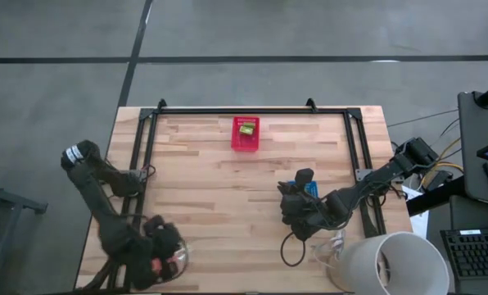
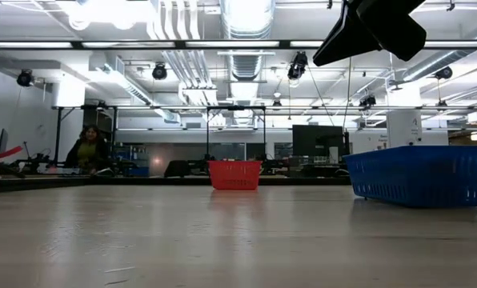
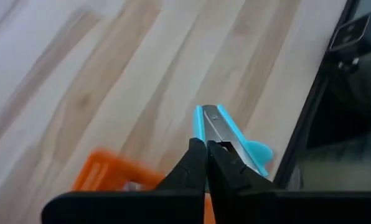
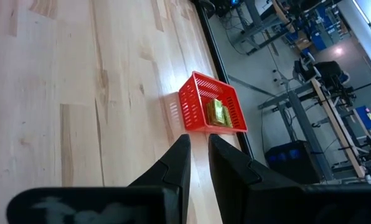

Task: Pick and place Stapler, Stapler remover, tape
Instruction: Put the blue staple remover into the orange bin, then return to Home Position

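The yellow-green packs of tape lie inside a red basket at the table's far middle; they also show in the right wrist view. My left gripper, at the near left corner, is shut on a light-blue staple remover with metal jaws, above an orange basket. My right gripper hovers right of centre, pointing toward the red basket, its fingers slightly apart and empty. My left gripper pinches the staple remover between its two fingertips at the end nearest them. The rest of the remover sticks out beyond the fingers, along their line. It is lifted clear of the table. The fingers hide how far back it reaches.
A blue basket stands on the right; only a bit of it shows beside my right arm in the high view. A black frame runs along the table's far, left and right sides. A white round object stands at the near right corner.
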Robot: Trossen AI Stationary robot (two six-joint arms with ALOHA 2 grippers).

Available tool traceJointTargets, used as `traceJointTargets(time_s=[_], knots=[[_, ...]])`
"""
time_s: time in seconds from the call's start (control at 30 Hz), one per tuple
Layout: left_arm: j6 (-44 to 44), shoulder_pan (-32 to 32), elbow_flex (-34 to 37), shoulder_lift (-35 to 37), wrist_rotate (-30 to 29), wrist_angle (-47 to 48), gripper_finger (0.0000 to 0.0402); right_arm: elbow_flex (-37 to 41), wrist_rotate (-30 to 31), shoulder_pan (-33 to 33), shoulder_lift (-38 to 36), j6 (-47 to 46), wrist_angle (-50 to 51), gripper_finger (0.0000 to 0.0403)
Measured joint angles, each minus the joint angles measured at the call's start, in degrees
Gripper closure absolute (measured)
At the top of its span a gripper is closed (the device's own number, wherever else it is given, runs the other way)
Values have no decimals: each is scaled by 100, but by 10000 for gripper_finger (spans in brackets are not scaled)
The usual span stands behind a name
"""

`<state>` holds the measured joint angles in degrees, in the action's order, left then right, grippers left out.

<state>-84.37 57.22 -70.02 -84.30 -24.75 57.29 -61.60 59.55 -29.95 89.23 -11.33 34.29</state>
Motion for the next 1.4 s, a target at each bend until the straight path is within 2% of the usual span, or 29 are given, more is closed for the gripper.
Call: traceJointTargets(time_s=[0.3,0.47,0.73,0.93,1.03,1.17,1.2,1.27,1.33,1.4], knots=[[-1727,934,3,-50,140,1097,394,0,0,0,0,0,-18,351],[-2102,970,155,-275,542,1254,391,0,0,-2,0,2,-23,351],[-2194,963,562,-471,557,768,366,0,0,-4,0,11,-36,351],[-3347,918,678,-467,441,1288,343,0,0,10,0,86,-49,351],[-3577,908,748,-462,-625,1535,329,0,-87,64,0,87,-83,351],[-3216,715,1007,-452,-3347,1283,333,25,-791,307,-1,158,-439,361],[-2971,624,1082,-432,-3848,1096,341,71,-1092,394,-2,274,-682,367],[-2338,411,1234,-337,-4328,716,365,262,-1750,562,-2,655,-1395,383],[-1838,104,1390,-264,-4368,375,391,532,-2375,710,-2,1113,-2306,392],[-1490,-259,1608,-204,-4369,-77,395,807,-3054,866,-2,1541,-3210,394]])
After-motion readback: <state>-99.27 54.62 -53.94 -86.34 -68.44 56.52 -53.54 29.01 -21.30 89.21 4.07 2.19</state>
